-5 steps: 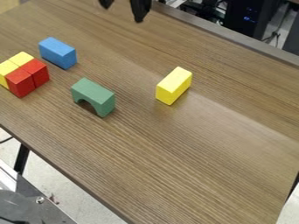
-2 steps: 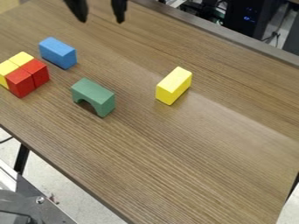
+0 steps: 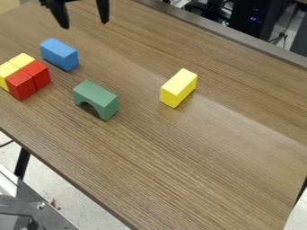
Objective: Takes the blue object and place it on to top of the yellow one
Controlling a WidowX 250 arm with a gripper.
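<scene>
Two black fingers of my gripper [image 3: 85, 24] hang at the top edge, spread apart with nothing between them. They are above and slightly right of the blue block [image 3: 59, 54], which lies on the table at the upper left. The larger yellow block [image 3: 178, 88] rests on the table right of centre, away from the other blocks, its top bare.
A green arch block [image 3: 96, 99] stands between the blue and yellow blocks, nearer the front. At the left edge, red cubes [image 3: 28, 80] touch small yellow cubes [image 3: 14, 65]. The wooden table [image 3: 180, 166] ends in a diagonal front edge.
The gripper has moved left along the top edge, from right of the blue block to nearly above it, and slightly further into view. The blocks have stayed in place.
</scene>
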